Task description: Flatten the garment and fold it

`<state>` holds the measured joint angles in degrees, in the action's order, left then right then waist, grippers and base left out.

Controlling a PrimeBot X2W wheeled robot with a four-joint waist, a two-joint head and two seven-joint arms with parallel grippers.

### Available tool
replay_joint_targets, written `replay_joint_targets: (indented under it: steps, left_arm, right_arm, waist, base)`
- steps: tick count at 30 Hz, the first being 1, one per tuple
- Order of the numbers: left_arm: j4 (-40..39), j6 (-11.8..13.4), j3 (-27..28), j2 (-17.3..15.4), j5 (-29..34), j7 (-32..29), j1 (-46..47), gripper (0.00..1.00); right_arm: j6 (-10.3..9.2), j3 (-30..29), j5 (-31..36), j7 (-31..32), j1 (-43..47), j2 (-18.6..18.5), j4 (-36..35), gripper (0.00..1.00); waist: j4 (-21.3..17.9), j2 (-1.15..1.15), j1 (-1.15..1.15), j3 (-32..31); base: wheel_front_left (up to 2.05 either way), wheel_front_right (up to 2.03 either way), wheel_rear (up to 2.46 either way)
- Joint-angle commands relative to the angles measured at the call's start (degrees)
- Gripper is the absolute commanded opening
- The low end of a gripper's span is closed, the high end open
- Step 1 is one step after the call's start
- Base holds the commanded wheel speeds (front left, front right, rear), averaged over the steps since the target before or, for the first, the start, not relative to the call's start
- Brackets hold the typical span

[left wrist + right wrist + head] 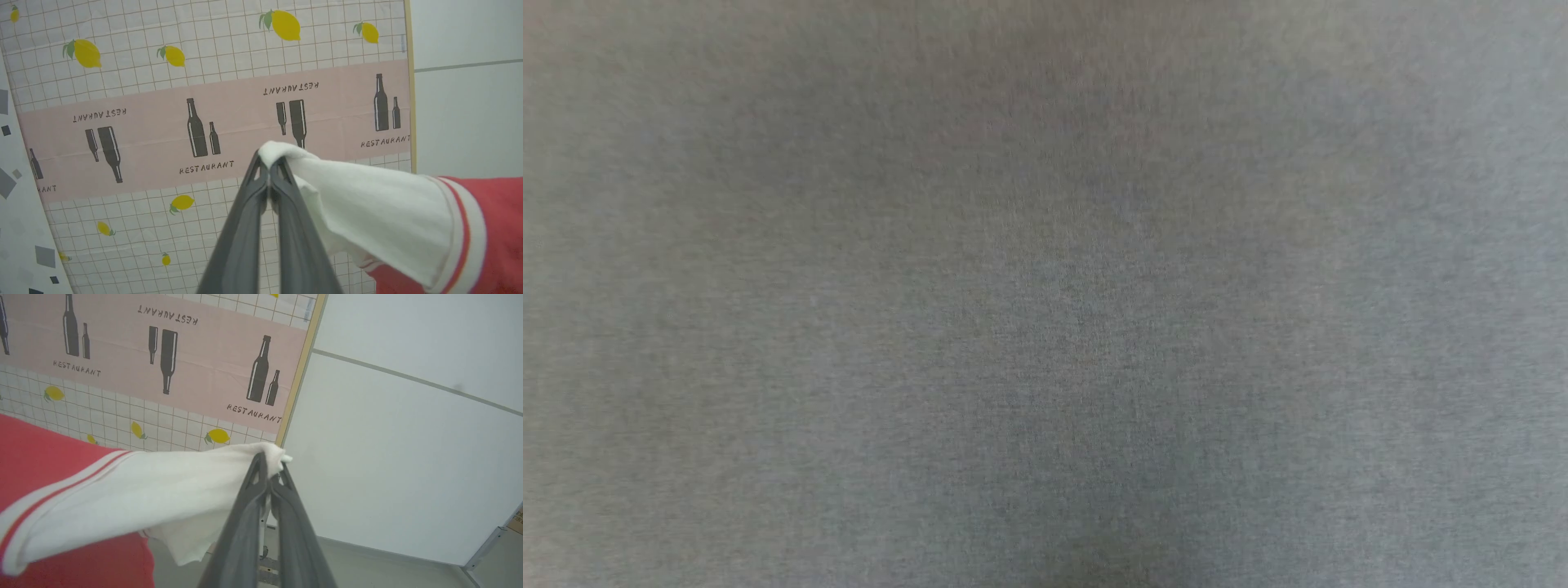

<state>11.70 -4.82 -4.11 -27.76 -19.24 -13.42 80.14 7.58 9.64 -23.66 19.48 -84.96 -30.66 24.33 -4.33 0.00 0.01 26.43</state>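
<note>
The garment (482,228) is a red shirt with white sleeves and red-white striped trim. It hangs in the air, stretched between both arms. My left gripper (267,161) is shut on the tip of one white sleeve (367,204). My right gripper (269,463) is shut on the tip of the other white sleeve (163,482), with the red body (41,457) trailing to the left. The lettering and number are hidden.
Behind it stands an upright panel with a lemon grid and a pink band of bottles and "RESTAURANT" print. Its wooden frame edge (300,371) borders a pale wall (408,457). The head view holds a blurred grey surface (1045,294).
</note>
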Motion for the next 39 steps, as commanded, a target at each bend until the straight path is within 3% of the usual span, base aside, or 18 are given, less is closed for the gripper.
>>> replay_joint_targets:
  steps: [1, 7, 12, 17, 23, 29, 39]
  left_arm:
    - [1.5, -0.3, -0.3, 0.1, 0.5, 1.1, 2.1, 0.00]
    - [7.5, -0.5, -1.7, 1.5, 0.9, 4.8, 4.2, 0.00]
    - [11.3, -1.1, -3.9, 2.7, 0.6, 6.4, 0.4, 0.00]
    - [13.2, -1.4, -6.1, 4.0, 0.1, 8.5, -9.6, 0.00]
    - [14.1, -0.8, -8.3, 5.0, -0.6, 9.6, -27.3, 0.00]
    - [13.7, -0.9, -9.4, 3.7, -2.0, 9.0, -42.0, 0.00]
    - [7.8, -2.0, -11.6, -3.3, -3.8, 3.4, -55.8, 0.00]
  right_arm:
    - [-0.09, 0.4, 0.9, -1.7, -2.3, 0.6, 2.0, 0.00]
    - [-0.09, 2.6, 1.9, -6.8, -6.0, 2.0, 10.0, 0.00]
    - [-0.09, 5.2, 0.1, -9.8, -3.6, 2.2, 13.7, 0.00]
    - [-0.09, 7.6, -2.8, -11.6, 4.3, 2.0, 16.6, 0.00]
    - [-0.09, 12.6, -6.6, -9.6, 18.4, 0.4, 16.8, 0.00]
    - [-0.09, 16.2, -10.6, -6.2, 32.5, -3.2, 14.9, 0.00]
    - [-0.09, 16.6, -13.9, 0.7, 46.8, -10.4, 9.0, 0.00]
  waist:
    - [-0.6, 0.00, -0.01, 5.3]
    - [0.2, 0.00, -0.01, 6.9]
    - [1.2, 0.00, -0.01, 6.2]
    - [2.2, 0.00, -0.01, 3.3]
    - [2.9, 0.00, -0.01, -2.9]
    - [3.5, 0.00, -0.01, -9.5]
    - [4.0, 0.00, -0.01, -17.5]
  base:
    - [0.00, 0.00, 0.00]
    - [0.00, 0.00, 0.00]
    - [0.00, 0.00, 0.00]
    - [0.00, 0.00, 0.00]
    - [0.00, 0.00, 0.00]
    - [0.00, 0.00, 0.00]
    - [0.00, 0.00, 0.00]
